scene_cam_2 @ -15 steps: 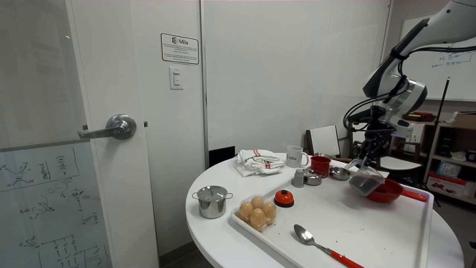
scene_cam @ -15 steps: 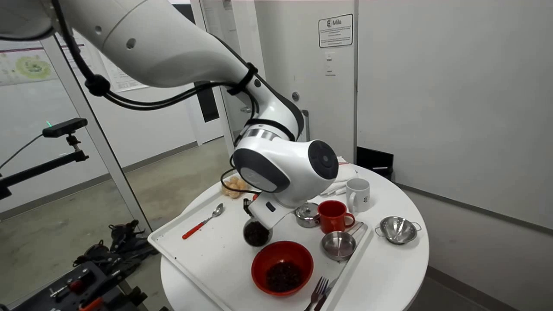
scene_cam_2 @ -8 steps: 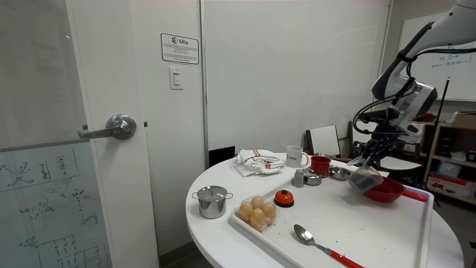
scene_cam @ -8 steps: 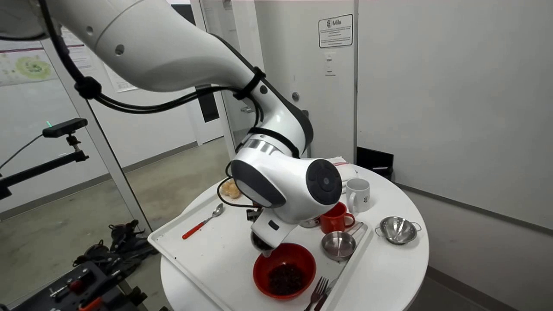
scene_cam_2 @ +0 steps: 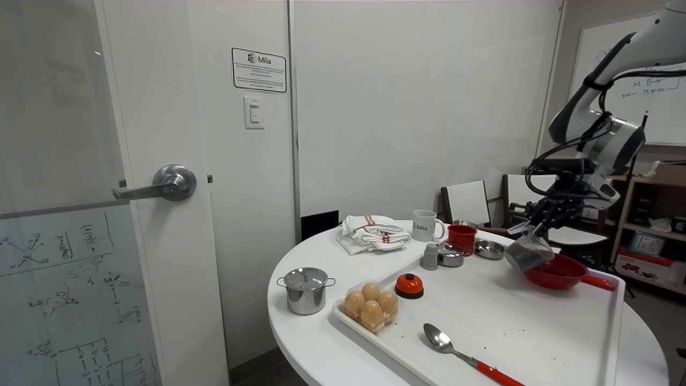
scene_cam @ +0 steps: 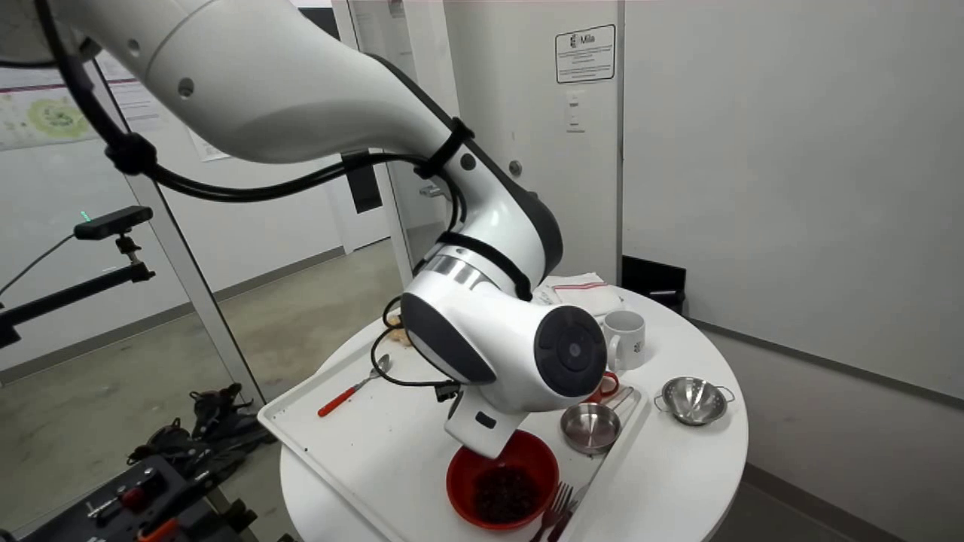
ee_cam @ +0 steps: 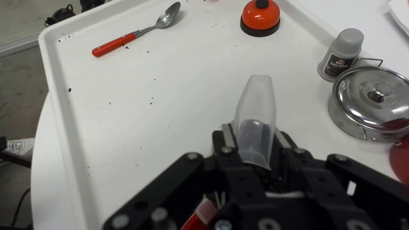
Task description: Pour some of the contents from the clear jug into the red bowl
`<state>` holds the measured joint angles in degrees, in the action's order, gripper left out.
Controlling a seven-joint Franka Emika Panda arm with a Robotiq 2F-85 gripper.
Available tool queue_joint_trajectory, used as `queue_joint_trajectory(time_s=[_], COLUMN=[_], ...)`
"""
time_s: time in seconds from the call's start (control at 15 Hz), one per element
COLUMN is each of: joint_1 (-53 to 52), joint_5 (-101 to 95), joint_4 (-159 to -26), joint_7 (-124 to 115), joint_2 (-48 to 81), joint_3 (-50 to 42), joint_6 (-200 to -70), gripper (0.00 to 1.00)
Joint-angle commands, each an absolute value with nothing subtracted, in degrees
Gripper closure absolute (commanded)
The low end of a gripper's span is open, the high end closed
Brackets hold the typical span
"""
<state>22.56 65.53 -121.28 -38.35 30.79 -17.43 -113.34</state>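
Note:
The clear jug [scene_cam_2: 528,252] hangs tilted in my gripper [scene_cam_2: 535,228], its mouth toward the red bowl [scene_cam_2: 560,272] and over its near edge. In the wrist view my gripper [ee_cam: 254,135] has its fingers closed on both sides of the jug's clear handle [ee_cam: 258,99]. Dark bits show below the handle, between the fingers; how much is left in the jug I cannot tell. In an exterior view the red bowl [scene_cam: 544,461] holds dark contents, and my wrist hides the jug. A red rim sliver [ee_cam: 193,222] shows low in the wrist view.
A white tray [ee_cam: 111,134] carries a red-handled spoon [ee_cam: 118,41], an orange bell-like item [ee_cam: 260,16], a pepper shaker [ee_cam: 342,52] and a lidded metal pot [ee_cam: 370,95]. A metal pan [scene_cam: 591,427] and fork [scene_cam: 557,503] lie close to the bowl. A red mug [scene_cam_2: 462,238] stands behind.
The arm has shifted a little, at the same height, by the bowl, and the jug has tilted further toward it. The jug looks less dark. The red bowl has shifted slightly toward the fork.

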Motion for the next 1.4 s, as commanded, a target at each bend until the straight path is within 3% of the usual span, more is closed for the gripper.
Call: queue_joint_trajectory(time_s=[0.0, 1.33], joint_1=[23.1, 29.0], joint_5=[67.4, 74.6], joint_4=[-123.2, -126.5], joint_7=[-34.1, -20.9], joint_2=[28.4, 29.4], joint_3=[-18.3, -22.9], joint_6=[-110.8, -93.3], gripper=[0.93, 0.93])
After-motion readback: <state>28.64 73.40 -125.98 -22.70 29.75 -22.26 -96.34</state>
